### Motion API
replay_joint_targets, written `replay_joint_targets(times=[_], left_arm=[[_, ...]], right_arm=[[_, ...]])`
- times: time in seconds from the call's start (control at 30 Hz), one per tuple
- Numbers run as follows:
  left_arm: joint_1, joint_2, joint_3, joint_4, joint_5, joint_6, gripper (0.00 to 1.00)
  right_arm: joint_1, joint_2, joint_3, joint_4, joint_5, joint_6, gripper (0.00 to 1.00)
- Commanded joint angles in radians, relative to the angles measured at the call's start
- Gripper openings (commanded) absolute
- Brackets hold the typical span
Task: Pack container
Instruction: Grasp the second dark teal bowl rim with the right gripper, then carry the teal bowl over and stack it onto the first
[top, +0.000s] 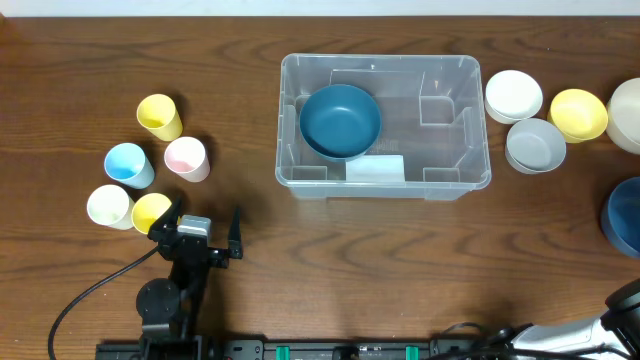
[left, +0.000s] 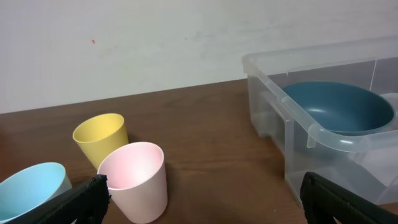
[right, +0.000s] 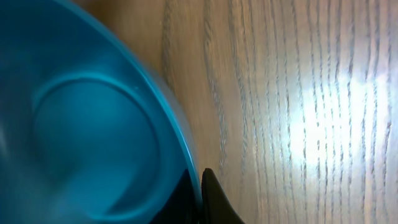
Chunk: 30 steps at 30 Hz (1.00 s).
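Observation:
The container (top: 470, 120) is a large clear bin at the table's middle, and a dark blue bowl (top: 340, 120) lies in its left half. The left wrist view shows the container's wall (left: 273, 106) and that bowl (left: 339, 106) at the right. My left gripper (top: 200, 232) stands open near the front left, just in front of the pink cup (left: 134, 180), holding nothing. My right gripper (right: 200, 186) is shut on the rim of a blue bowl (right: 81, 118), one finger inside and one outside. That bowl (top: 622, 215) sits at the table's right edge.
Left of the container stand a yellow cup (top: 159, 116), a light blue cup (top: 128, 165), a pink cup (top: 187, 158), a cream cup (top: 109, 206) and another yellow cup (top: 150, 211). To its right lie white (top: 513, 96), grey (top: 535, 145), yellow (top: 578, 114) and cream (top: 628, 115) bowls.

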Motion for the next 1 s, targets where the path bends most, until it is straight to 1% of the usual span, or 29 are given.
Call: replay_joint_targets(times=[0.0,0.1,0.17,0.27,0.33,0.4,0.47,0.53,0.57,0.63,0.7,0.83,0.9,0.97], left_arm=[[0.004,-0.006,-0.018,-0.033,0.013,0.005,0.98],[0.004,-0.006,-0.018,-0.033,0.013,0.005,0.98],[0.004,-0.006,-0.018,-0.033,0.013,0.005,0.98],[0.004,-0.006,-0.018,-0.033,0.013,0.005,0.98],[0.004,-0.006,-0.018,-0.033,0.013,0.005,0.98],[0.004,-0.006,-0.018,-0.033,0.013,0.005,0.98],[0.004,-0.006,-0.018,-0.033,0.013,0.005,0.98],[0.004,-0.006,-0.018,-0.033,0.013,0.005,0.98],[0.004,-0.006,-0.018,-0.033,0.013,0.005,0.98],[0.004,-0.006,-0.018,-0.033,0.013,0.005,0.98],[0.004,-0.006,-0.018,-0.033,0.013,0.005,0.98],[0.004,-0.006,-0.018,-0.033,0.013,0.005,0.98],[0.004,-0.006,-0.018,-0.033,0.013,0.005,0.98],[0.004,-0.006,-0.018,-0.033,0.013,0.005,0.98]], right_arm=[[-0.009,-0.008,-0.005,-0.039,-0.019,0.037,0.01],[-0.009,-0.071,0.018,-0.047,-0.126,0.037,0.01],[-0.005,-0.143,0.050,-0.053,-0.194,0.036,0.01],[0.001,-0.261,0.122,-0.051,-0.298,-0.001,0.01],[0.014,-0.345,0.183,-0.051,-0.401,-0.022,0.01],[0.043,-0.418,0.238,-0.050,-0.506,-0.024,0.01],[0.109,-0.492,0.280,-0.035,-0.618,-0.023,0.01],[0.225,-0.560,0.294,0.008,-0.677,-0.023,0.01],[0.301,-0.588,0.294,0.031,-0.673,-0.024,0.01],[0.465,-0.620,0.294,0.052,-0.615,-0.024,0.01],[0.644,-0.624,0.293,0.054,-0.505,-0.026,0.01],[0.974,-0.553,0.291,0.060,-0.252,-0.032,0.01],[1.099,-0.483,0.291,0.086,-0.177,-0.032,0.01],[1.190,-0.401,0.291,0.126,-0.142,-0.033,0.01]])
